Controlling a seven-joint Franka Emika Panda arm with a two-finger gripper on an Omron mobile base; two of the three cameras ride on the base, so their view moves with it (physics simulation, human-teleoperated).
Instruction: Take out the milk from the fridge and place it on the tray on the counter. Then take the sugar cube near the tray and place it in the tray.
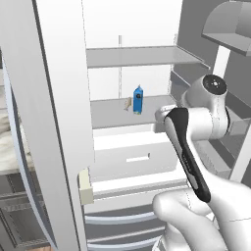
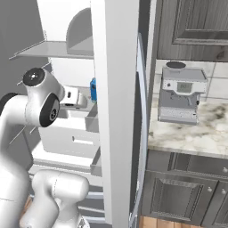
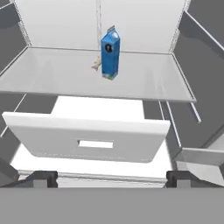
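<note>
The milk (image 3: pixel 110 54) is a small blue gabled carton standing upright on the grey middle shelf (image 3: pixel 57 76) of the open fridge (image 1: pixel 63 98), towards the back. It also shows as the blue carton (image 1: pixel 138 100) in the left base view, and as a blue sliver (image 2: pixel 93 89) past the door edge in the right base view. My gripper (image 3: pixel 111 178) is open, with its fingertips (image 3: pixel 43 177) wide apart and nothing between them. It hangs in front of the fridge, short of the shelf and higher than the carton. The tray and the sugar cube are out of view.
A tiny tan object (image 3: pixel 96 64) lies just left of the milk. A white drawer (image 3: pixel 87 135) juts out below the shelf. The fridge door (image 2: pixel 118 111) stands open beside my arm. A coffee machine (image 2: pixel 180 95) sits on the marbled counter (image 2: pixel 196 133).
</note>
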